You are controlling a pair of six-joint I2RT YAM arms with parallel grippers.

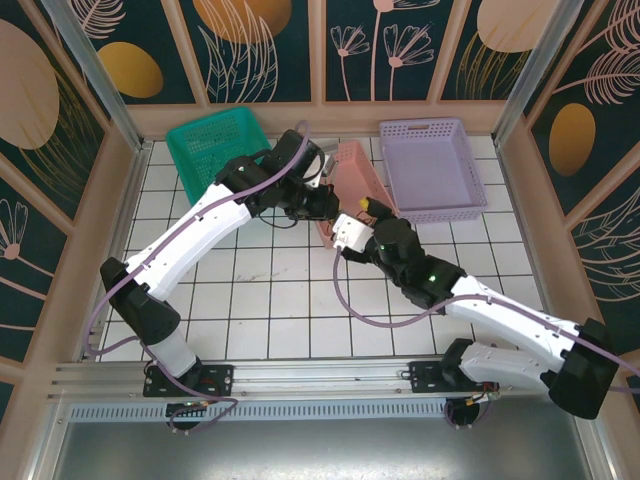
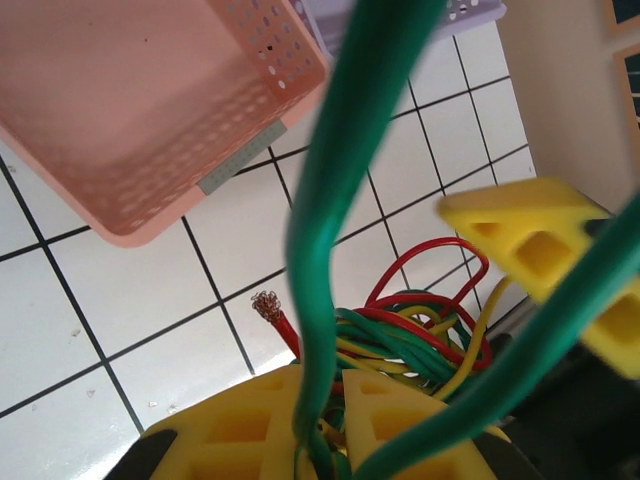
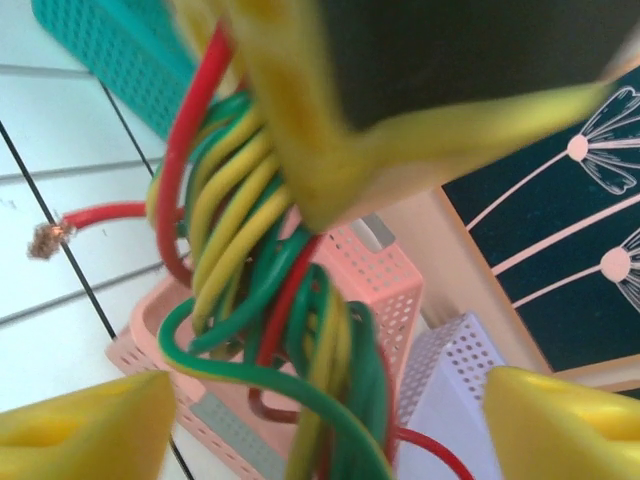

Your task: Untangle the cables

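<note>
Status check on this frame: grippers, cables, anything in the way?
Left gripper shut on cable bundle. Right gripper open, jaws either side of it. Bundle tangled, red cable end loose. Pink basket close behind.

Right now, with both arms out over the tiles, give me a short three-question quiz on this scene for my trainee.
1. True or false: the left gripper is shut on the cables.
2. Which colour of basket lies closest to the bunch? A green, B pink, C lilac.
3. In one word, how do the jaws of the right gripper stand?
Key: 1 true. 2 B, the pink basket. 3 open, set either side of the bunch without clamping it.
</note>
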